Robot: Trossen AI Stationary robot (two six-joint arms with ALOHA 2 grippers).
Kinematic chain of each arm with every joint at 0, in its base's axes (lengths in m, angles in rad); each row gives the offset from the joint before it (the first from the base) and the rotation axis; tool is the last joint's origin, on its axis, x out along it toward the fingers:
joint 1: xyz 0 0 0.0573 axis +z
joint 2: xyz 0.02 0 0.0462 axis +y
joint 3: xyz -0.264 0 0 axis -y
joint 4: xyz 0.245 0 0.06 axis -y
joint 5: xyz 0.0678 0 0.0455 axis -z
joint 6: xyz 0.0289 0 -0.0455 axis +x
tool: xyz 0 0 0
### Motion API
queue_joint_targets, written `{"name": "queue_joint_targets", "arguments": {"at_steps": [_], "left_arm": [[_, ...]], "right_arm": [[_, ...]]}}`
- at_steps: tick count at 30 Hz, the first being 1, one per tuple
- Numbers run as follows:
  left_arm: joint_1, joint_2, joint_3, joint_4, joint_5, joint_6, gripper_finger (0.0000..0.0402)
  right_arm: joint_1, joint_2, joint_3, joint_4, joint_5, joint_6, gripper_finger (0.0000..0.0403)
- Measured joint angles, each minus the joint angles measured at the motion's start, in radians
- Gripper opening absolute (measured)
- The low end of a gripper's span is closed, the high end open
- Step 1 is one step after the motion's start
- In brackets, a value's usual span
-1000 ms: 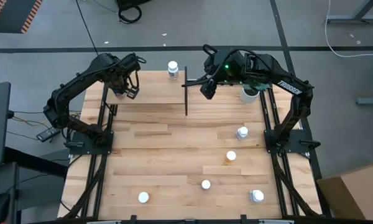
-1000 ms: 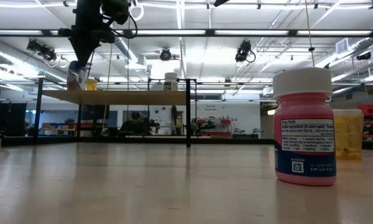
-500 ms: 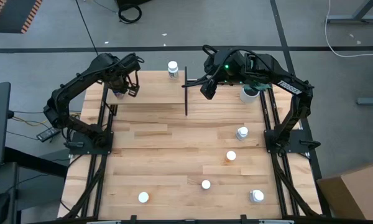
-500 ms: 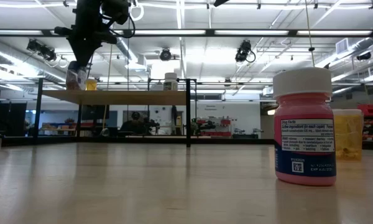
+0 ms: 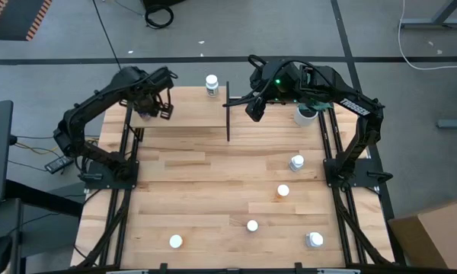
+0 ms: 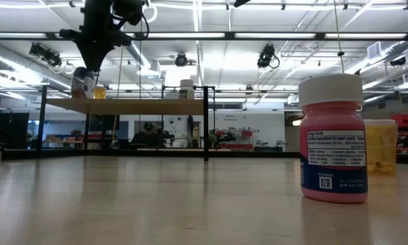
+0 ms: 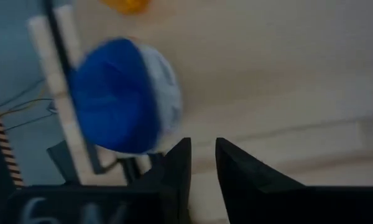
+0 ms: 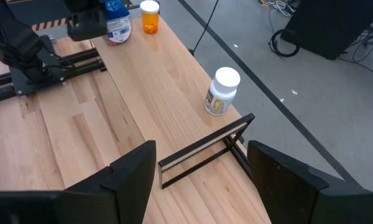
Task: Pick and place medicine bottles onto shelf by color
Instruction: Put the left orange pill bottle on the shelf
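Observation:
The shelf [image 5: 198, 108] stands at the table's far side. On its left end is a blue-and-white medicine bottle [image 7: 121, 96], which looks tilted in the low view [image 6: 84, 82]. My left gripper [image 7: 202, 148] points down just beside this bottle, open by a narrow gap with nothing between its fingers. An orange bottle [image 8: 150, 17] and a white bottle [image 8: 222, 91] also stand on the shelf. My right gripper [image 8: 202, 180] hovers open above the shelf's right end. My left gripper comes from above beside the blue-and-white bottle. One fingertip [image 7: 181, 152] stands close to the bottle's white side [image 7: 168, 121]. Whether they touch, I cannot tell.
Several bottles stand on the table's near half: [image 5: 297, 162], [image 5: 282, 191], [image 5: 252, 225], [image 5: 175, 241], [image 5: 314, 240]. A pink bottle [image 6: 332, 139] is close to the low camera. A white plant pot [image 5: 305, 114] sits at the far right, under the right arm.
My left gripper has stayed over the shelf's left end and has rolled a little about its own pointing line. The blue-and-white bottle under it leans more than before.

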Motion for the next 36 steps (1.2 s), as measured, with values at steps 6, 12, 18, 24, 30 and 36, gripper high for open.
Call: {"name": "queue_joint_targets", "arguments": {"at_steps": [6, 12, 18, 24, 30, 36], "left_arm": [[-0.085, 0.000, 0.000, 0.002, 0.162, 0.118, 0.0083], [-0.232, -0.019, 0.001, -0.002, 0.432, 0.247, 0.0090], [-0.508, -0.033, 0.002, -0.001, 0.491, 0.217, 0.0117], [-0.811, -0.041, 0.001, 0.067, 0.386, 0.026, 0.0184], [-1.023, -0.015, 0.001, 0.245, 0.346, -0.193, 0.0261], [-1.212, 0.041, 0.000, 0.265, 0.349, -0.280, 0.0319]], "right_arm": [[-0.001, 0.000, 0.000, 0.000, 0.000, -0.003, 0.0261], [0.007, 0.000, 0.000, -0.010, -0.020, 0.012, 0.0261], [0.022, 0.000, 0.000, -0.095, -0.023, 0.046, 0.0261], [0.039, 0.000, 0.000, -0.175, -0.023, 0.067, 0.0261], [0.058, 0.000, 0.000, -0.183, -0.023, 0.053, 0.0261], [0.100, 0.000, 0.000, -0.192, -0.023, 0.120, 0.0261]]}}
